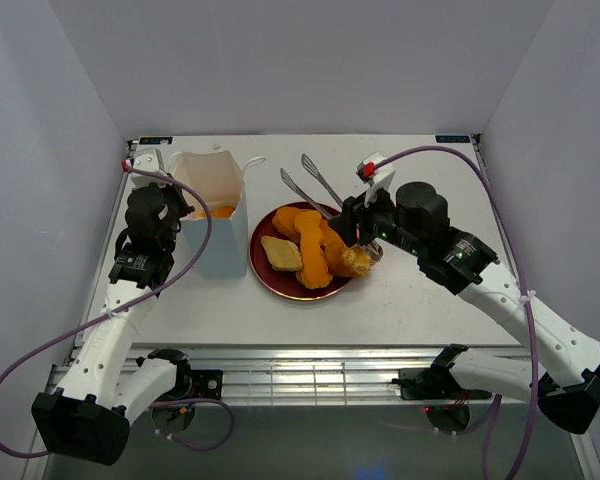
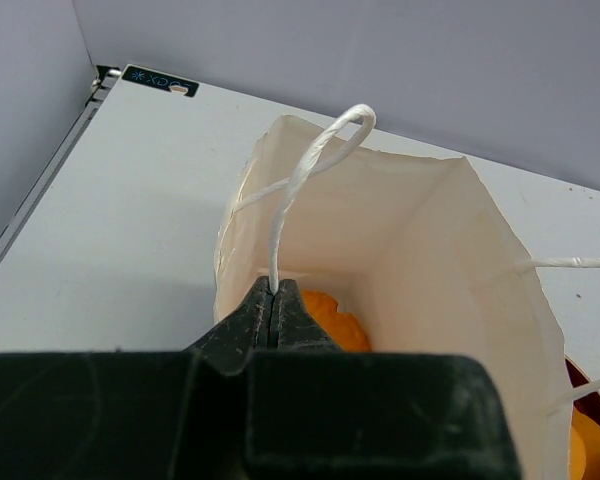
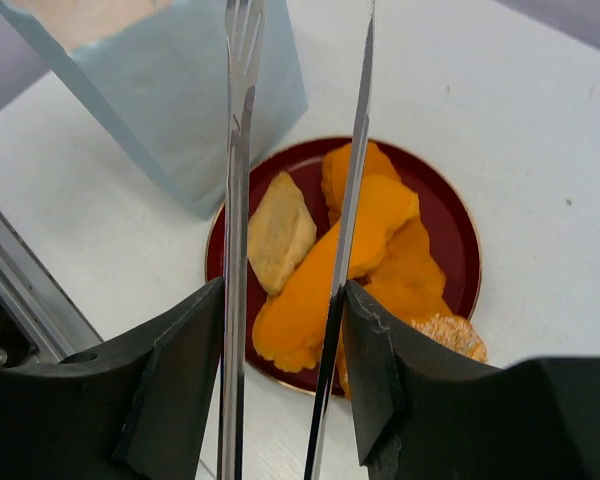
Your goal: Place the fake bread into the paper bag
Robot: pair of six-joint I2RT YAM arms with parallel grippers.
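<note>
While the left hand [image 2: 272, 300] pinches the paper bag [image 2: 420, 230] by its cord handle [image 2: 280, 210], the right hand [image 3: 285, 300] grips tongs [image 3: 237, 200], fake bread [image 3: 380, 210] beneath.

- Paper bag [image 1: 220, 250] upright on the table [image 1: 430, 300], left of centre.
- Plate [image 1: 290, 288] just beside the bag, on its right.
- Fake bread [image 1: 315, 250] heaped on the plate; flat piece [image 1: 280, 253] on the left side, the rest piled to its right.
- One more piece [image 2: 330, 320] inside the bag, at the bottom.
- Tongs [image 1: 315, 180] above the plate's back rim, tips reaching behind it.
</note>
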